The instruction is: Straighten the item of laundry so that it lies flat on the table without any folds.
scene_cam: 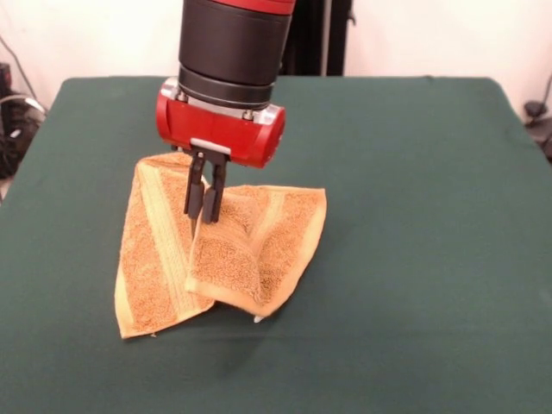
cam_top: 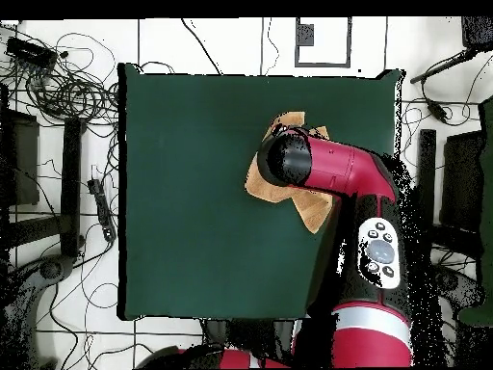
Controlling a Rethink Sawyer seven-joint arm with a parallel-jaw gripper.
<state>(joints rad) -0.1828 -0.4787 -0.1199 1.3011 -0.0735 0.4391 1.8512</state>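
Towel (scene_cam: 220, 250) lying crumpled on the left part of the table (scene_cam: 414, 216) in the front view, one flap folded over the other (woven bands running slantwise on both layers). Hanging from the gripper (scene_cam: 205, 210) at a raised fold, fingers (scene_cam: 195, 197) nearly closed and pinching the cloth near its top middle, most likely so as to lift the upper flap and draw it off the layer beneath. Small pale tag (scene_cam: 259, 319) peeking out at the lower edge.

Looking straight down: arm (cam_top: 332, 169) covering most of the towel (cam_top: 313, 207), only orange corners sticking out around the wrist, toward the right side of the table (cam_top: 193, 193). Fingers hidden here. Still far from flat; needing the folded flap pulled outward and laid down.
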